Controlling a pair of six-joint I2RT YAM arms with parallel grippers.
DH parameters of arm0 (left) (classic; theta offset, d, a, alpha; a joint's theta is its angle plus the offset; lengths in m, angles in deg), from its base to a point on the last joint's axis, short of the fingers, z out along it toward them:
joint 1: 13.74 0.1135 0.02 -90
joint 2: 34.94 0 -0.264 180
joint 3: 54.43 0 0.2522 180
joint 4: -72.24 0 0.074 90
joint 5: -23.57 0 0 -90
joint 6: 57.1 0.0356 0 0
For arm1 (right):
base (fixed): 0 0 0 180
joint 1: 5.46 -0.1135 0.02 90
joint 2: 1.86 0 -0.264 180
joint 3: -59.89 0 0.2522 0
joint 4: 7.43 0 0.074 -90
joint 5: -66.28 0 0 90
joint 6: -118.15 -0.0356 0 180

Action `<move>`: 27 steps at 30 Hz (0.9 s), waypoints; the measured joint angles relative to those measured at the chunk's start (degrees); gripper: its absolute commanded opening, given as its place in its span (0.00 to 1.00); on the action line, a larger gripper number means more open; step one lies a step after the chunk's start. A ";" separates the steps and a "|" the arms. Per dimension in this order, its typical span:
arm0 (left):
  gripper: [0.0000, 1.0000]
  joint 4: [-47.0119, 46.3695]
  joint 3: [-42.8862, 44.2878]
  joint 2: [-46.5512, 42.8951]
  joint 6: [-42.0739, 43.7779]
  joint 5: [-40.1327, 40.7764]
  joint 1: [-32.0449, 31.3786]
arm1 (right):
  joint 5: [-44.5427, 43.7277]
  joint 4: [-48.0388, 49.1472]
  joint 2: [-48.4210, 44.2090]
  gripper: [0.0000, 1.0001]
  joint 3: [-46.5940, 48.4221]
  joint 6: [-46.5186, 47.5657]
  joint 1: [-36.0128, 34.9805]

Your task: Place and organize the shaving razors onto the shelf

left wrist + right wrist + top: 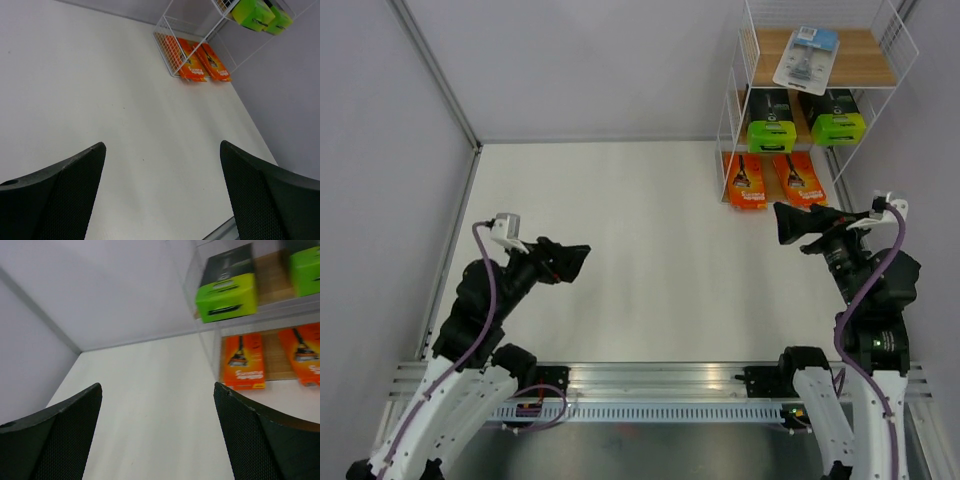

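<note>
Top external: shaving razors [772, 133] on shelf [868, 56], just beyond right claw [788, 225]

The left arm [460, 340], at seven o'clock overhead, and the right arm [875, 340], at five o'clock, share one build: white shells on the lower links, black rounded joints above. A purple cable [480, 262] runs along each to a small white camera block [507, 228] on the wrist. The left gripper [578, 262] and right gripper [782, 225] carry fingers [60, 200] shaped as broad black paddles with finely dimpled inner faces.
</note>
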 measured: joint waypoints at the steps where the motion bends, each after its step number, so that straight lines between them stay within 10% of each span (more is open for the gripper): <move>1: 1.00 0.92 -1.60 -4.31 0.00 1.46 0.00 | 0.39 0.00 0.57 0.98 0.11 0.35 -3.04; 6: 1.00 4.81 -6.08 -16.48 0.00 5.86 0.00 | 2.23 -1.07 5.40 0.98 0.17 2.78 -17.31; 19: 1.00 12.26 -8.07 -25.66 -1.27 16.02 0.00 | -13.33 2.86 -26.69 0.98 -21.22 -3.87 -18.08; 27: 1.00 13.46 -9.49 -27.39 -3.87 19.32 0.00 | -18.71 0.98 -26.45 0.98 -24.39 -7.89 -18.08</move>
